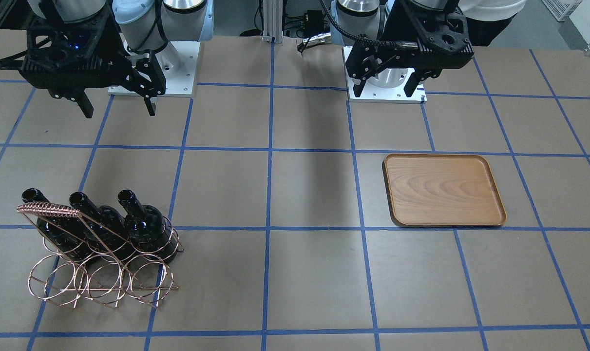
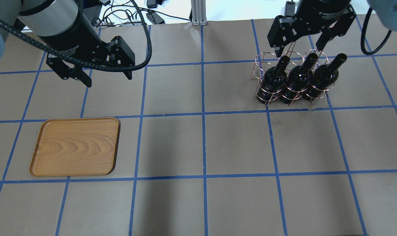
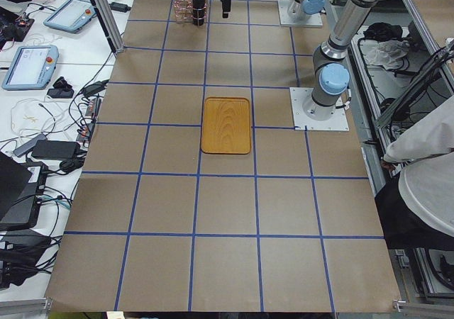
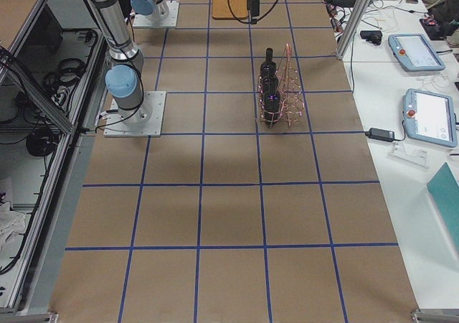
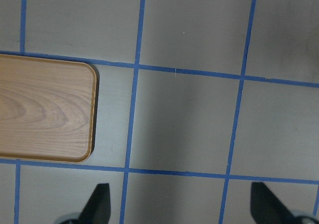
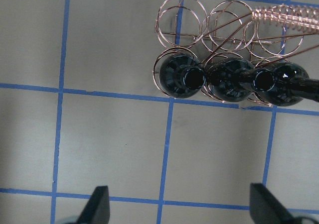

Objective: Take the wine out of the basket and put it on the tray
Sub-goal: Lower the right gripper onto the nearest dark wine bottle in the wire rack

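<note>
The three wine bottles [image 2: 296, 78] are seen standing in the basket [image 2: 263, 61] on the robot's right half of the bench [image 2: 205, 147]. Their long axes run close to vertical, bases down and open mouths pointed up. From the right wrist view the mouths are looked into almost straight on, though a slight lean cannot be ruled out from these angles. The bottles are set side by side in one row that runs across the bench. They fill the rings on the robot's side of the basket, while the rings on the operators' side are left bare. The coiled handle is carried above the bare rings, along the row.

The right pincer [image 2: 298, 49] is held in the air, a little to the robot's side of the basket, with its fingers [image 6: 98, 204] spread wide and pointed down. Nothing is gripped between them and neither bottles nor wire are touched. In its wrist view the row of bottles is placed ahead of the fingertips, not between them.

The left pincer [image 2: 108, 77] is likewise held wide open and empty, above bare bench. The tray [image 2: 75, 146] is laid flat on the robot's left half, well apart from the basket. More than half of the tray is caught at the edge of the left wrist view.
</note>
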Robot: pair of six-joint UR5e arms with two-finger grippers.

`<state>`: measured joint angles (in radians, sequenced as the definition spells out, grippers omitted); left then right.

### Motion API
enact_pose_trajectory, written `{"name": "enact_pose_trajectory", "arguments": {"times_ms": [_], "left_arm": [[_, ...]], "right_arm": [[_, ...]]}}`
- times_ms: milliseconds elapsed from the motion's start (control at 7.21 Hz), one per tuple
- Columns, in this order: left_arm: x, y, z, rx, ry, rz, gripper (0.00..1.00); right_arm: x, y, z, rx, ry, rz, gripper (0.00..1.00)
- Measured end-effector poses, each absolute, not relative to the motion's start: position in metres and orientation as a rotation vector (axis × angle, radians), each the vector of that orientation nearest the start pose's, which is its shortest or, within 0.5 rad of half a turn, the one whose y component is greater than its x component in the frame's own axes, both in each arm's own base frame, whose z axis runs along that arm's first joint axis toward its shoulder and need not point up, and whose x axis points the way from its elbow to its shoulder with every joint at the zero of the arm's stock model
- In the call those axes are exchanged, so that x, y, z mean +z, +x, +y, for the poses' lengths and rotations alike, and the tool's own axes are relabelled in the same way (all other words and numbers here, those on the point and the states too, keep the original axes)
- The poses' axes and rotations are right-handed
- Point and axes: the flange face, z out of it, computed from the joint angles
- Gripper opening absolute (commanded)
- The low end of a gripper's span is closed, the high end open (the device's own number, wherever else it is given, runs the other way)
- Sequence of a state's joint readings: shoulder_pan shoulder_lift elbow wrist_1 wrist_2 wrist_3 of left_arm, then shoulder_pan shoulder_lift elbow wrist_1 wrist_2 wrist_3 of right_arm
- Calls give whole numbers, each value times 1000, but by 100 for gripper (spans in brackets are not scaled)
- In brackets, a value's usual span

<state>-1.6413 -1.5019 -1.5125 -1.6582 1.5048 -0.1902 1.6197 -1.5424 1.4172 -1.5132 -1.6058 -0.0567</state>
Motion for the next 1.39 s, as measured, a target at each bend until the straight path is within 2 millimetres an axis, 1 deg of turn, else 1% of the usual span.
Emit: {"name": "enact_pose_trajectory", "arguments": {"times_ms": [277, 416, 554, 693, 832, 970, 1109, 1386], "left_arm": [[541, -172, -452, -50, -190, 3206, 100], [541, -172, -452, -50, -190, 3206, 100], [541, -172, -452, -50, -190, 3206, 100], [541, -172, -452, -50, -190, 3206, 100], [541, -172, -453, -52, -191, 3207, 100], [541, -172, -453, -54, -190, 3207, 100], [541, -172, -453, -56, -191, 3208, 100], [541, -172, -453, -57, -191, 3207, 100]], "right_arm": [[541, 154, -501, -107, -167, 3168, 100], [539, 152, -503, -106, -171, 3169, 98], [533, 141, -508, -96, -167, 3171, 97], [511, 115, -520, -73, -156, 3171, 98], [483, 83, -530, -74, -145, 3170, 98], [467, 64, -536, -105, -140, 3174, 98], [454, 55, -543, -133, -139, 3181, 98], [432, 53, -558, -147, -110, 3182, 96]]}}
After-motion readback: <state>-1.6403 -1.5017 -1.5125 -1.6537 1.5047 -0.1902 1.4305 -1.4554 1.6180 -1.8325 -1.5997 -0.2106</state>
